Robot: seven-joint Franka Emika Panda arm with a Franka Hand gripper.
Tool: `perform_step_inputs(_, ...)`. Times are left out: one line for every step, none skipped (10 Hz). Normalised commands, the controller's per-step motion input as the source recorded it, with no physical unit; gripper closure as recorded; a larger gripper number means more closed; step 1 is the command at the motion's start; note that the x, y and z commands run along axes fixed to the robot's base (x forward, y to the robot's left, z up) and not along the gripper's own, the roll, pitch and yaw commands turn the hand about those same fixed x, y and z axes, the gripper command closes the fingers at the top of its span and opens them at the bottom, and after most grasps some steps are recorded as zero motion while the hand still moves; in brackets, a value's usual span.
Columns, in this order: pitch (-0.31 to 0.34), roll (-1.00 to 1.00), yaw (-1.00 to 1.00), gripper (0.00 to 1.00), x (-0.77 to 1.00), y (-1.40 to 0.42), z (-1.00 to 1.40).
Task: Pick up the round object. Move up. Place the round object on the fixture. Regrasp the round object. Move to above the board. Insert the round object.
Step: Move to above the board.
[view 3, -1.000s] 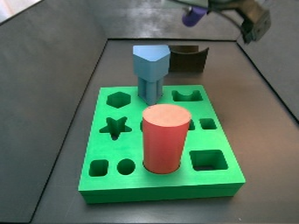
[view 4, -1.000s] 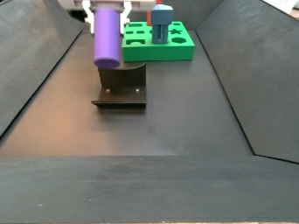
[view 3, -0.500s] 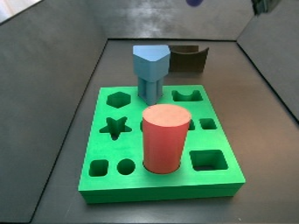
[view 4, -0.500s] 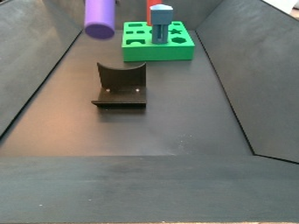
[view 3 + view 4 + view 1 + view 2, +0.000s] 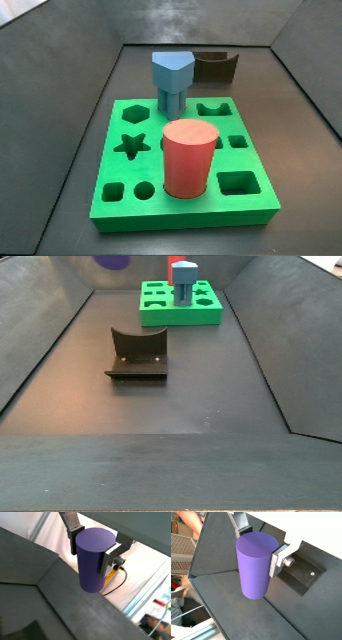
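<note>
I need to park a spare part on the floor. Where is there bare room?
Free: the wide floor in front of the fixture, and the strips beside it. Crowded: the far end, where the board sits. The gripper holds the purple cylinder high above, nearly out of both side views.

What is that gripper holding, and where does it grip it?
The gripper holds the purple cylinder, its fingers clamped on the sides near one end.
</note>
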Motion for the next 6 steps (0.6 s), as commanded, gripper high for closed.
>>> perform_step_inputs(0.017,-1.0,-0.12,1.0,-0.54,-1.0,0.29)
perform_step_inputs(0.008,-1.0,-0.11,1.0,-0.57,-1.0,0.3)
perform_step_inputs(0.005,-1.0,-0.11,1.0,-0.58,-1.0,0.28)
perform_step_inputs(0.011,-1.0,-0.12,1.0,-0.59,-1.0,0.29)
perform_step_inputs(0.014,-1.0,-0.12,1.0,-0.6,-1.0,0.3)
perform_step_inputs(0.017,-1.0,-0.12,1.0,-0.62,-1.0,0.3)
